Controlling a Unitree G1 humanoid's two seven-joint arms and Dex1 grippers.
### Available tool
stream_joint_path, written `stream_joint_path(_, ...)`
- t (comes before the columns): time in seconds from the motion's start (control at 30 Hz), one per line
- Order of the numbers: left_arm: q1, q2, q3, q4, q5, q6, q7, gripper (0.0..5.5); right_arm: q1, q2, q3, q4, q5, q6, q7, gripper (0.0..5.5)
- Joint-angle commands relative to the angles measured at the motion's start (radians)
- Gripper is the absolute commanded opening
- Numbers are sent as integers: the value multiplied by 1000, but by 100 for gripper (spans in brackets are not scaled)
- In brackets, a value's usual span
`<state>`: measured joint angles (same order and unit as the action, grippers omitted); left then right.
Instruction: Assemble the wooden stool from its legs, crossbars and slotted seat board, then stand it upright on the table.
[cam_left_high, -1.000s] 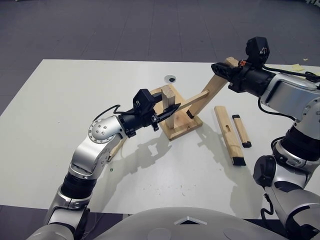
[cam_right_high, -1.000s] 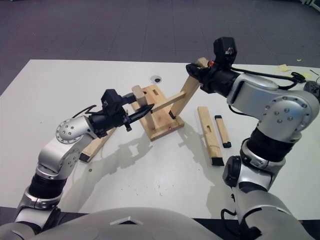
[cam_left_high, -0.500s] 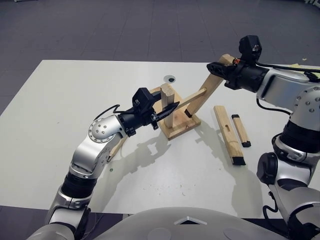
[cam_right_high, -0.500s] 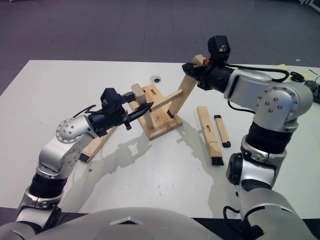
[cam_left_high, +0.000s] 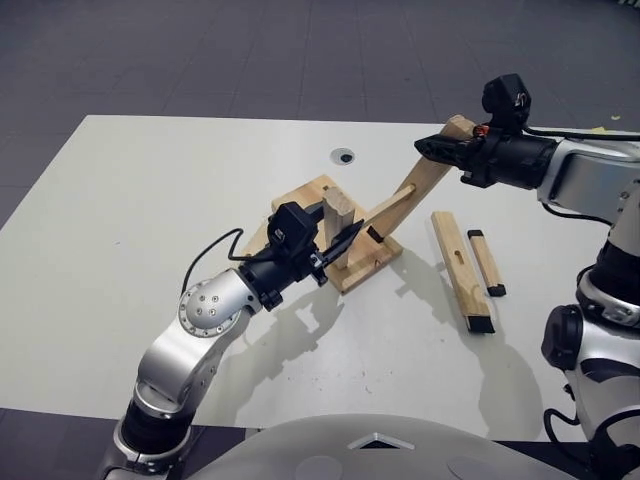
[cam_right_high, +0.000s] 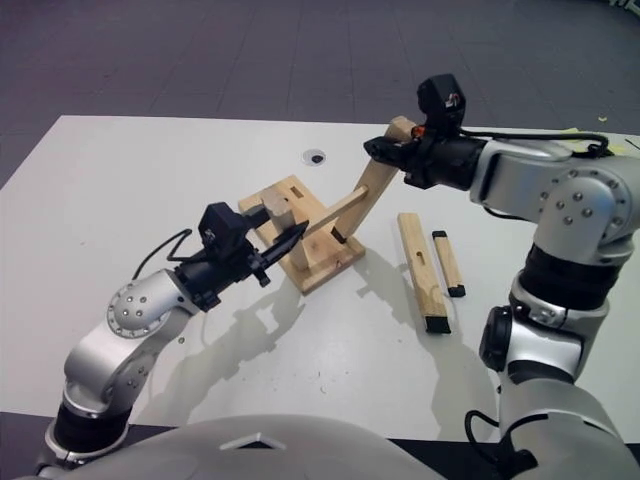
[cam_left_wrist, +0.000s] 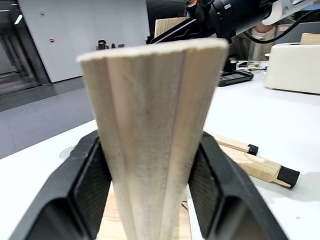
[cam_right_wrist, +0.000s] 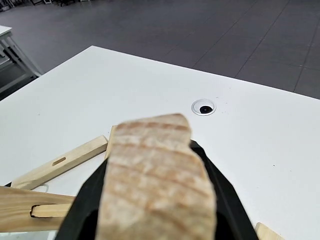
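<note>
Clamped tight on the upright leg (cam_left_high: 338, 208) with the left gripper (cam_left_high: 343, 238), standing on the seat board (cam_left_high: 298, 196). Clamped on the leaning leg (cam_left_high: 425, 175) with the right gripper (cam_left_high: 437, 148), far right, slanting down left.

Pale wood seat board (cam_left_high: 303, 197); loose leg (cam_left_high: 459, 268) black-tipped; left end effector (cam_left_high: 343, 238) black; table (cam_left_high: 150, 200) white.

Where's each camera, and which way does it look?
Left eye view: head, looking down over the table; both arms show.
Right eye view: beside it; shares that scene.
Left wrist view: left arm, facing the upright leg in the left claw.
Right wrist view: right arm, facing the slanted leg in the right claw.
</note>
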<state>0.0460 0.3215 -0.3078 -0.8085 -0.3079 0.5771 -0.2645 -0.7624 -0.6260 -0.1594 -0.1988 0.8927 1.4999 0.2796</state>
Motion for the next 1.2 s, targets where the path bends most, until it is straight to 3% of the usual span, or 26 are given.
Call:
stream_joint_path(0.03, 74, -39, -71, -38, 29, 80, 81, 204, -13, -52, 224, 102, -65, 74, 76, 106)
stream_joint_path(0.3, 115, -72, -114, -56, 67, 93, 128, 204, 47, -252, 536, 19, -230, -148, 260, 107)
stream_joint_path(0.33, 117, -76, -116, -55, 71, 91, 131, 204, 29, -227, 524, 47, -233, -165, 262, 108)
stream_joint_path(0.43, 120, -83, -110, -54, 70, 87, 134, 204, -64, -45, 284, 264, -147, -7, 185, 110)
stream_joint_path(0.5, 123, -90, -97, -57, 65, 87, 131, 204, -90, -36, 257, 306, -140, 47, 191, 105)
stream_joint_path(0.73, 111, -85, -89, -50, 73, 94, 119, 204, -59, -211, 686, 224, -389, -299, 410, 104)
stream_joint_path(0.83, 116, -82, -88, -48, 71, 93, 115, 204, -63, -193, 615, 282, -327, -240, 421, 109)
stream_joint_path(0.93, 120, -80, -87, -48, 71, 93, 112, 204, -62, -145, 404, 351, -204, -86, 396, 110)
stream_joint_path(1.0, 119, -80, -83, -50, 70, 94, 109, 204, -36, -130, 326, 339, -209, -156, 376, 104)
stream_joint_path(1.07, 111, -83, -80, -48, 71, 96, 105, 204, 25, -175, 400, 262, -335, -423, 426, 104)
stream_joint_path(1.1, 107, -84, -77, -46, 69, 97, 102, 204, 37, -181, 414, 250, -354, -457, 438, 104)
stream_joint_path(1.2, 104, -77, -68, -44, 69, 97, 93, 204, 26, -202, 454, 264, -336, -358, 470, 112)
